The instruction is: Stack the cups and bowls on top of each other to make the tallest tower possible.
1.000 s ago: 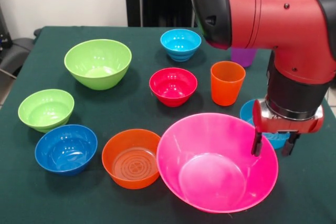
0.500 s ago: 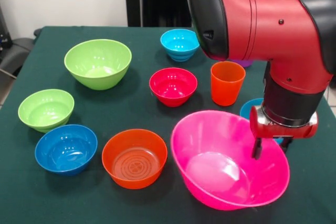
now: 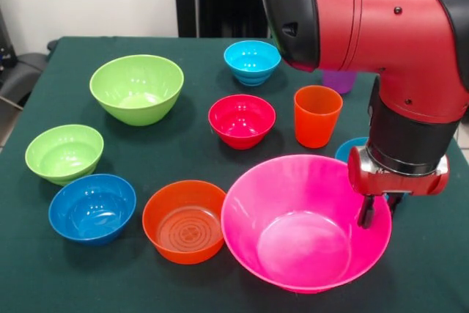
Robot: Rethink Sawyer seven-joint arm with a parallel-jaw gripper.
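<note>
The huge pink bowl (image 3: 293,236) is at the front, right of the middle. My gripper (image 3: 377,212) straddles its right rim, one finger (image 3: 364,214) inside and the other outside, shut on the rim. The large lime green bowl (image 3: 136,87) stands far left, with a smaller lime green bowl (image 3: 64,152) and a blue bowl (image 3: 91,207) in front of it. The orange bowl (image 3: 185,221) touches the pink bowl's left side. The magenta-red bowl (image 3: 242,120), cyan bowl (image 3: 251,61) and orange cup (image 3: 316,115) stand mid-table. The purple cup (image 3: 339,80) is mostly hidden behind my arm. No bowls are stacked.
Another blue bowl (image 3: 347,152) peeks out behind the pink bowl's right rim, under my gripper. The dark green table (image 3: 190,144) ends close to the right of my gripper. My red arm (image 3: 381,27) covers the far right of the table.
The pink bowl tipped and slid right with my gripper half a second ago. It has now swung back left and sits nearly level, still held at its rim.
</note>
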